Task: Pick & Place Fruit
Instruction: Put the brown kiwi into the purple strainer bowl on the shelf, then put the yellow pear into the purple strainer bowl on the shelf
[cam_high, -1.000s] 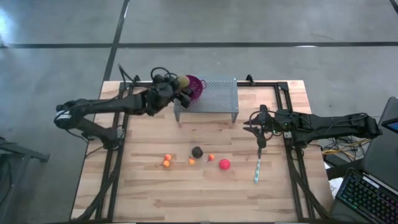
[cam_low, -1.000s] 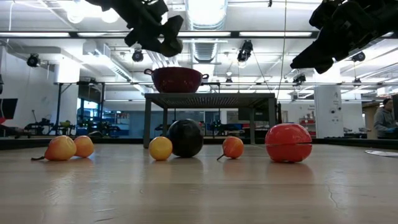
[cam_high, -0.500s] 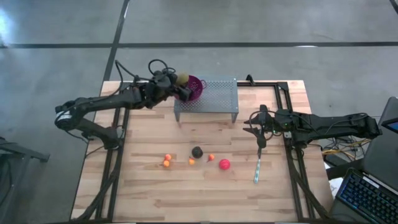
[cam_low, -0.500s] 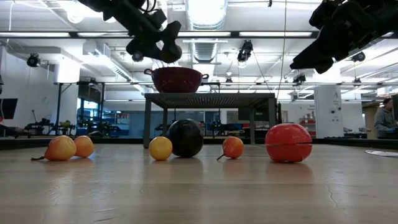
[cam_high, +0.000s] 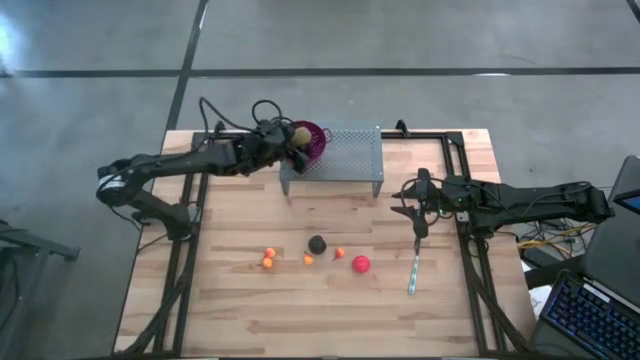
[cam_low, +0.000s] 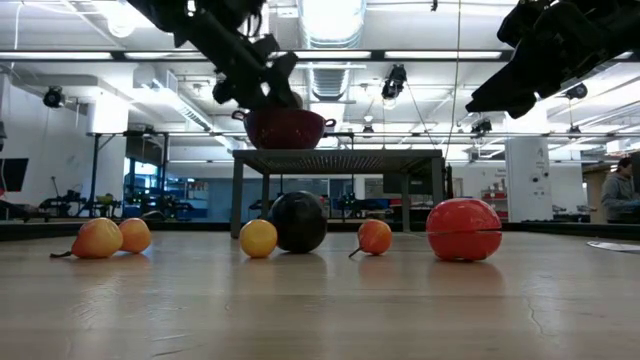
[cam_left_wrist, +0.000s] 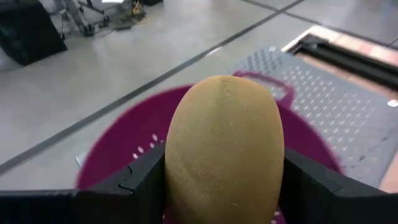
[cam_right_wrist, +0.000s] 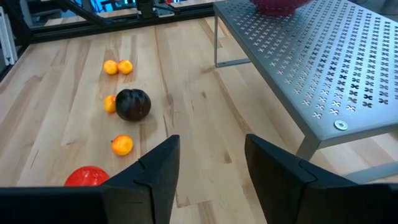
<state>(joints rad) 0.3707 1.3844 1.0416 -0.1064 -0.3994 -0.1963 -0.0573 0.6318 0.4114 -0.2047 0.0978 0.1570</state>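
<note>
My left gripper (cam_high: 291, 140) is at the table's far side, shut on the olive-green oval fruit (cam_high: 298, 134), which it holds over the purple colander (cam_high: 314, 142). The colander stands on a grey perforated metal stand (cam_high: 340, 155). On the table's middle lie one dark ball (cam_high: 317, 244), a red ball (cam_high: 361, 264) and several tiny orange fruits (cam_high: 268, 258). Only one dark ball shows. My right gripper (cam_high: 418, 218) is open and hovers at the table's right, touching nothing. My left gripper pinches the olive-green oval (cam_left_wrist: 224, 149) between its two fingers (cam_left_wrist: 140, 180), one on each long side at the fruit's middle. The oval is lifted clear and points forward out of the fingers, above the colander's bowl (cam_left_wrist: 121, 146).
A slim teal stick (cam_high: 413, 270) lies on the wood near the right gripper. The stand's legs (cam_right_wrist: 218, 43) rise from the table at the far side. Bare wood shows along the near edge and the left. Black frame rails run along both table sides.
My left gripper, still shut on the oval fruit, has moved a little toward the colander and now stands lower over it in the low view. The right arm and the fruit on the table have kept still.
</note>
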